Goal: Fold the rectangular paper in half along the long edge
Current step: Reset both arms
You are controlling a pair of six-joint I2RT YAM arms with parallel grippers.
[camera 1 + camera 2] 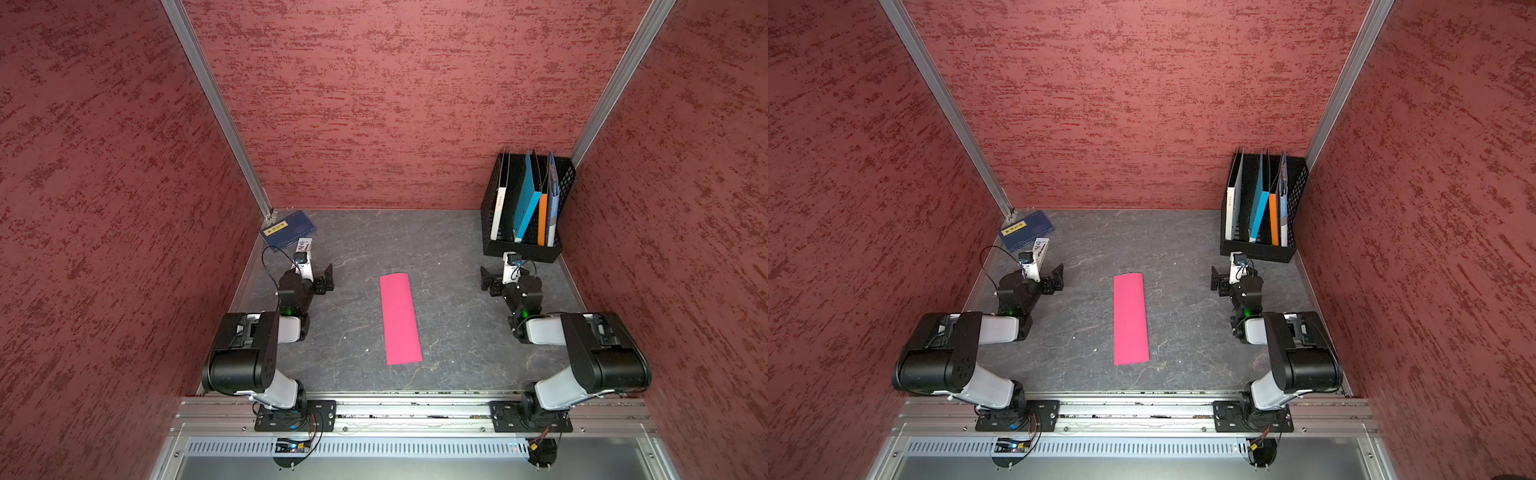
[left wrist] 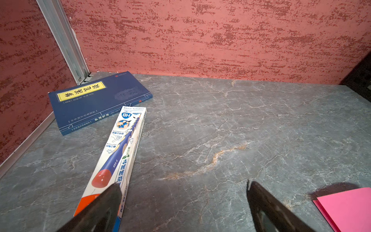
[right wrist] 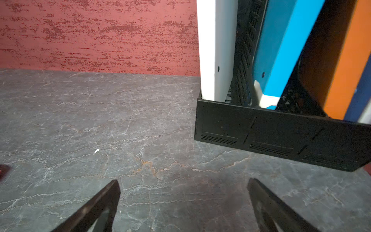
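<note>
The rectangular paper (image 1: 400,318) (image 1: 1131,318) is a long bright pink strip lying flat on the grey stone-look tabletop, midway between the arms, its long side running from front to back. Its far corner (image 2: 349,209) shows in the left wrist view, with a darker pink edge under it. My left gripper (image 1: 319,279) (image 1: 1051,280) (image 2: 183,184) hovers to the paper's left near its far end, open and empty. My right gripper (image 1: 496,280) (image 1: 1225,282) (image 3: 184,180) mirrors it on the right, open with only bare table between its fingers. Neither gripper touches the paper.
A navy book with a yellow label (image 1: 286,230) (image 2: 96,100) lies in the back left corner. A pencil box (image 1: 303,245) (image 2: 120,152) lies beside the left gripper's finger. A black file rack (image 1: 523,249) (image 3: 281,132) with white, blue and orange folders stands just beyond the right gripper. Red walls enclose three sides.
</note>
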